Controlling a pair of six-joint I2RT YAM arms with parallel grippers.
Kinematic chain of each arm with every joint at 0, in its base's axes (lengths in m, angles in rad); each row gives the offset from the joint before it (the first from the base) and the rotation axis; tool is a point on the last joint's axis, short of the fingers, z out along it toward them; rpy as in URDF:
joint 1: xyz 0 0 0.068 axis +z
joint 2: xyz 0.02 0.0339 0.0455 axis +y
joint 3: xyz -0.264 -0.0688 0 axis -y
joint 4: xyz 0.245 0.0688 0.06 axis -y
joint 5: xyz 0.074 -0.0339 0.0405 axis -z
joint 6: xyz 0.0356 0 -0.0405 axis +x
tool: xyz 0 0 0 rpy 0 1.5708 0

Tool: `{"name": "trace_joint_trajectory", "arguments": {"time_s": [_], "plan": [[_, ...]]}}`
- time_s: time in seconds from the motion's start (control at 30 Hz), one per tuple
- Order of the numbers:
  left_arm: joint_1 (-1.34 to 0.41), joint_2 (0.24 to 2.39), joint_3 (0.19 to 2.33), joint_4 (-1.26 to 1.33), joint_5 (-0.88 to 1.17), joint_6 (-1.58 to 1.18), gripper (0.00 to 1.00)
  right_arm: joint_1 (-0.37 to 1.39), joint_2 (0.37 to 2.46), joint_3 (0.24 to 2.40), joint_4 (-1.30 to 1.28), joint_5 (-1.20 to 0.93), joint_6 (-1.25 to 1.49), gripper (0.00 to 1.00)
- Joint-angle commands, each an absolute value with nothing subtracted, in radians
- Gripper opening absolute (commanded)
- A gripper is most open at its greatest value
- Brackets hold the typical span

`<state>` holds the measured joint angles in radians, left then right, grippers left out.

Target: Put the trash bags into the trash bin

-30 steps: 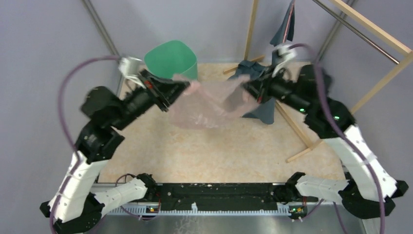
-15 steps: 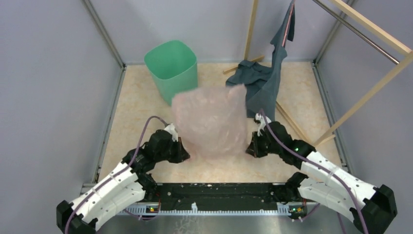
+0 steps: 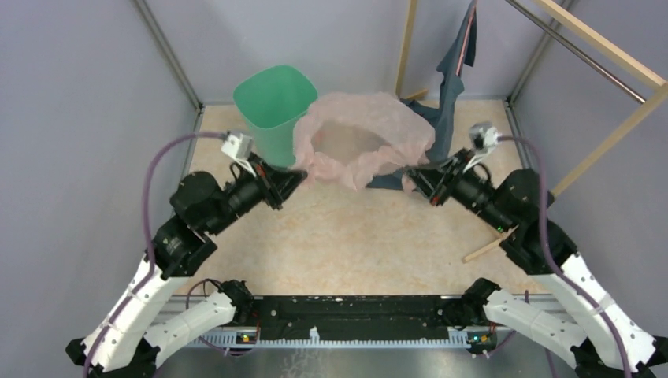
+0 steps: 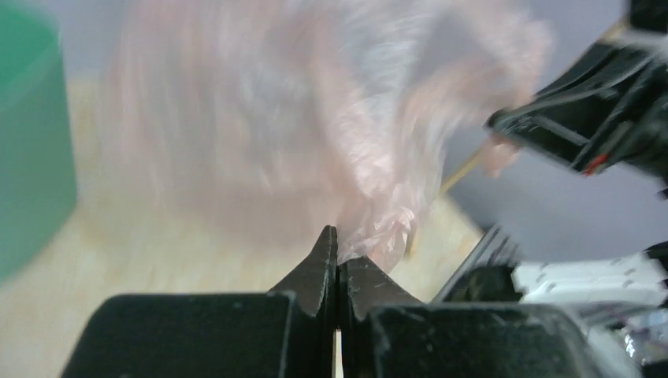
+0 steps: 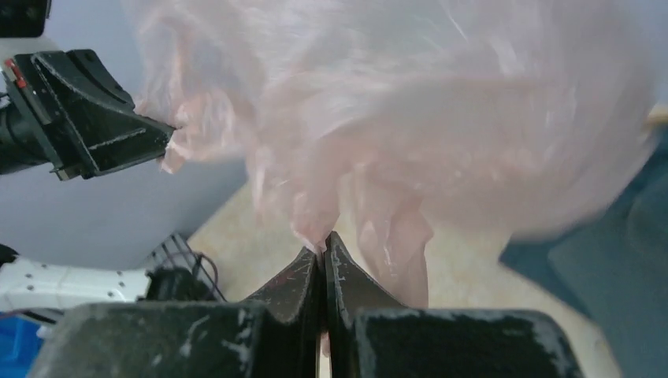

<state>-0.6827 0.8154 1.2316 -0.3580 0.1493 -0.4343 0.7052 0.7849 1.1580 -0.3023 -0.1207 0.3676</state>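
Note:
The pale-pink trash bag [image 3: 364, 138] hangs ballooned in the air between my two grippers, its mouth gaping upward, just right of the mint-green trash bin [image 3: 277, 110]. My left gripper [image 3: 298, 178] is shut on the bag's left rim, near the bin's front right side. My right gripper [image 3: 413, 178] is shut on the bag's right rim. In the left wrist view the film [image 4: 315, 134] billows blurred above the closed left gripper [image 4: 339, 246], with the bin [image 4: 31, 150] at the left. In the right wrist view the film [image 5: 410, 118] fills the frame above the shut right gripper [image 5: 323, 246].
A dark blue-grey garment [image 3: 449, 87] hangs from a wooden rack [image 3: 587, 47] at the back right and trails onto the floor behind the bag. Metal frame posts [image 3: 169, 55] and grey walls box in the beige tabletop [image 3: 346, 236].
Both arms have swung from low near the table's front edge up and back toward the bin. The bag, flat and upright half a second ago, has ballooned open beside the bin.

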Motion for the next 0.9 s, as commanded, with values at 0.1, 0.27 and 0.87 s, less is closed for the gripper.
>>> {"name": "trace_joint_trajectory", "arguments": {"time_s": [0.1, 0.27, 0.87], "plan": [[-0.683, 0.750, 0.874, -0.736, 0.078, -0.514, 0.00, 0.711, 0.753, 0.700, -0.376, -0.126, 0.549, 0.00], [-0.683, 0.670, 0.907, -0.653, 0.138, -0.464, 0.00, 0.711, 0.733, 0.732, -0.341, -0.118, 0.501, 0.00], [-0.834, 0.993, 0.898, -0.096, 0.385, -0.673, 0.00, 0.711, 0.866, 0.798, -0.134, -0.323, 0.547, 0.03]]}}
